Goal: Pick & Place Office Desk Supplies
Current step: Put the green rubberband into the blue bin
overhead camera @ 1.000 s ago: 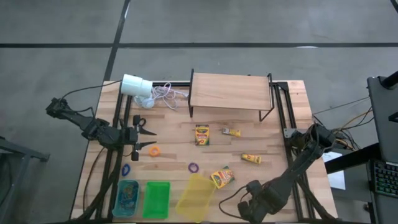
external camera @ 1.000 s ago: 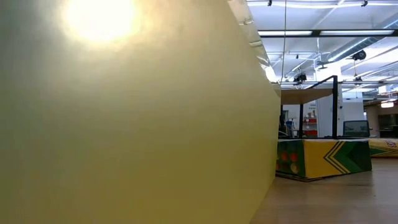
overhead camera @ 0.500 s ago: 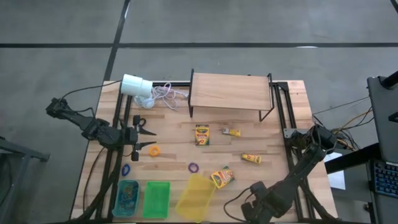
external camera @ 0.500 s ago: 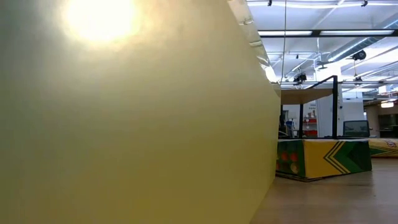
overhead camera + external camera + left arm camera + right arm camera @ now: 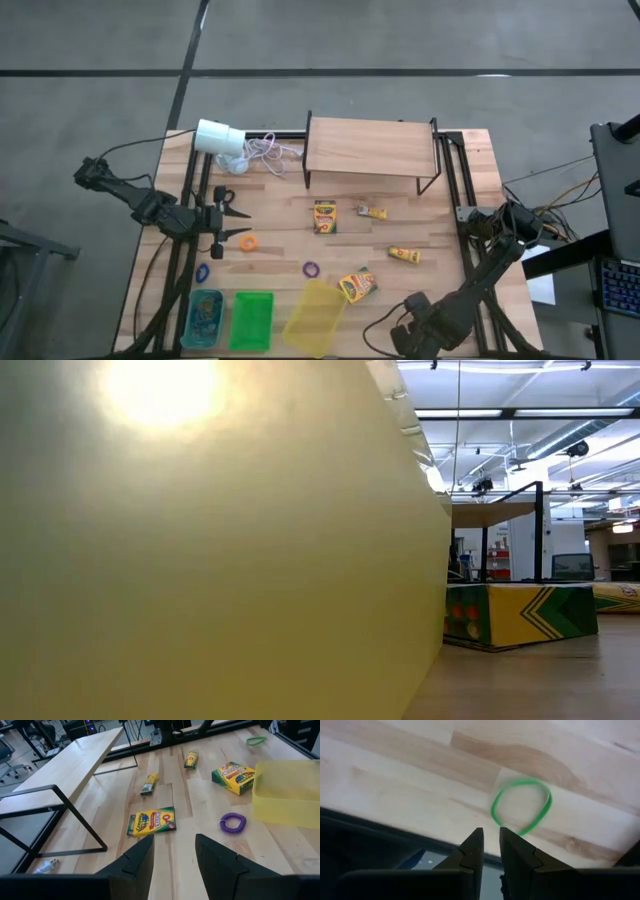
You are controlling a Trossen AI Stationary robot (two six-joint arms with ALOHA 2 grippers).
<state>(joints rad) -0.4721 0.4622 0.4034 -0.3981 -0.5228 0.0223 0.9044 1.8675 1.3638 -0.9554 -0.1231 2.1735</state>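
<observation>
Two yellow-and-green crayon boxes (image 5: 325, 216) (image 5: 357, 285) and two yellow packets (image 5: 372, 212) (image 5: 404, 255) lie flat on the wooden table. An orange band (image 5: 247, 242), a purple band (image 5: 311, 268) and a blue band (image 5: 203, 272) lie to the left of them. A green band (image 5: 521, 807) lies by the table's near edge. My right gripper (image 5: 490, 842) hangs above that edge, pointing down, its fingers a narrow gap apart and beside the band. My left gripper (image 5: 238, 223) waits open at the left, holding nothing.
A blue bin (image 5: 203, 318), a green bin (image 5: 252, 320) and a yellow bin (image 5: 315, 316) stand along the near edge; the yellow bin's wall (image 5: 220, 560) fills most of the low view. A wooden shelf (image 5: 370, 148) stands at the back, with a white cylinder (image 5: 220, 137) and its cord (image 5: 265, 150) at the back left.
My right gripper has crept a little toward the table's near right corner and sunk slightly. Nothing on the table has moved.
</observation>
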